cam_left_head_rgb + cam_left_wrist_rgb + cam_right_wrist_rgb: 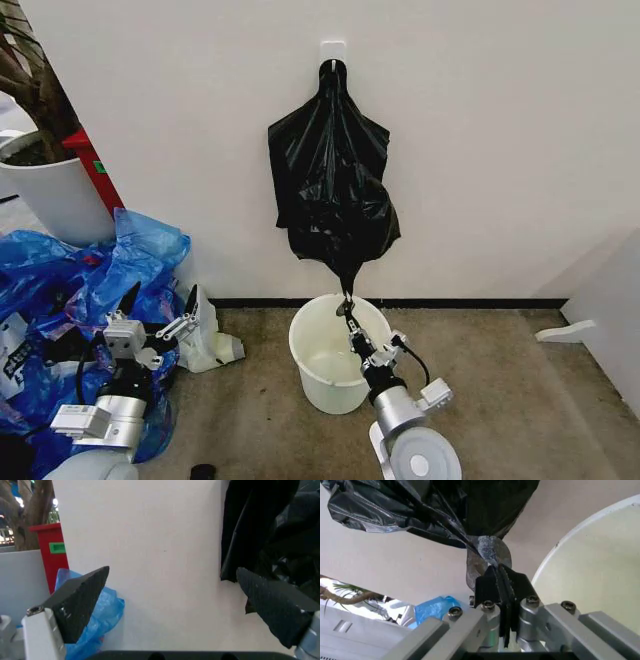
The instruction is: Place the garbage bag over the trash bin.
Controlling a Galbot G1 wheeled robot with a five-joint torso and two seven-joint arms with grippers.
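right gripper clamped on garbage bag tip above trash bin rim | left gripper fingers apart

Bright, even indoor light; soft shadows, sharp.

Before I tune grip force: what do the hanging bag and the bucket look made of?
The garbage bag: thin glossy black plastic film, wrinkled, with shiny creases; the right gripper pinches its bottom tip. The trash bin: smooth white plastic, seemingly rigid, with a rolled rim.
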